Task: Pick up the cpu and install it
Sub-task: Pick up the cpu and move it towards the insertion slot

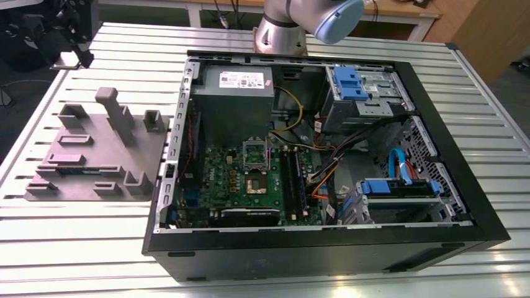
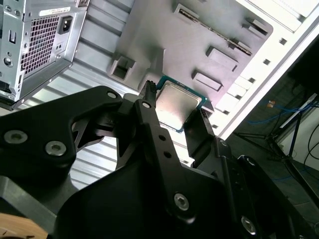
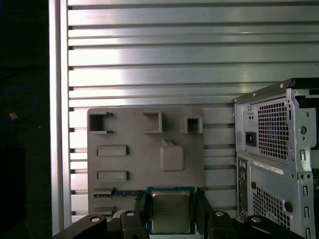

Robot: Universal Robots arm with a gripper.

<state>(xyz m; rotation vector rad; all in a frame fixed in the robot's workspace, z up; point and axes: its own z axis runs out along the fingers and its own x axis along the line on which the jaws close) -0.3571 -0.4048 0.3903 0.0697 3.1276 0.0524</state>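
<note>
The cpu (image 3: 171, 211) (image 2: 178, 104) is a flat square chip with a silver metal top and a green rim. My gripper (image 3: 171, 208) (image 2: 175, 113) is shut on it, one black finger (image 3: 141, 205) pressing each opposite edge. In both wrist views the chip hangs well above the grey holder tray (image 3: 129, 134) (image 2: 199, 40) on the slatted table. The open computer case (image 1: 463, 186) lies on its side in the exterior view, with the green motherboard (image 1: 223, 180) and its cpu socket (image 1: 255, 183) facing up. The arm's base (image 1: 280, 34) stands behind the case.
The grey tray (image 1: 91, 155) with raised blocks and slots sits at the exterior view's left of the case. Inside the case are a grey power supply (image 1: 233, 84), blue drive bays (image 1: 356, 84), cables and an upright socket bracket (image 1: 254, 152). The case's rear panel (image 3: 279, 149) rises beside the tray.
</note>
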